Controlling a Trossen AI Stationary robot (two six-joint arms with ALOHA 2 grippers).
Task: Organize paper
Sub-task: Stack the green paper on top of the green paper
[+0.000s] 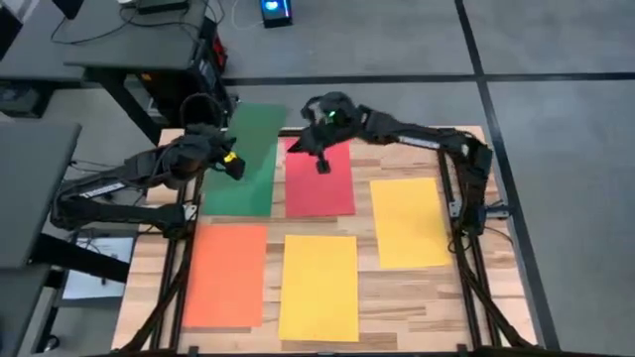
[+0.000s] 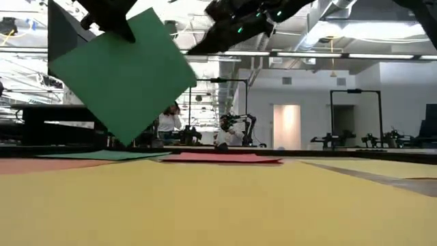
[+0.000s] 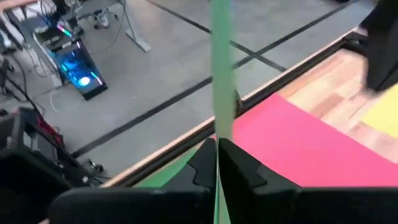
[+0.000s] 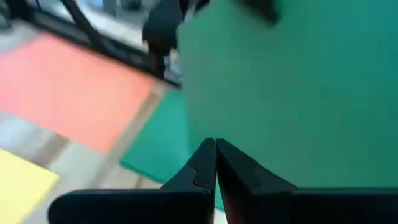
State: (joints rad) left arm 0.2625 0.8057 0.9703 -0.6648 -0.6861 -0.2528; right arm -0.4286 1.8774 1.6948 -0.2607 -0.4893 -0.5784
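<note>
Above the table's far left, left gripper [image 1: 235, 166] pinches a green sheet [image 2: 123, 72] held aloft over another green sheet [image 1: 238, 188]. Right gripper [image 1: 321, 165], fingers closed on nothing, hovers over the pink-red sheet [image 1: 319, 183]. Sorting by colour, I judge; next: lower squarely onto its match.

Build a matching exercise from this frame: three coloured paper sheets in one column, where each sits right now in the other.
1. green rectangular paper sheet
2. pink-red rectangular paper sheet
3. orange rectangular paper sheet

A. flat on the table, under the hovering right gripper
B. flat on the table, beside a yellow paper sheet, on the left arm's side
C. in the air, pinched by the left gripper

Pairs: 1-C, 2-A, 3-B
</note>
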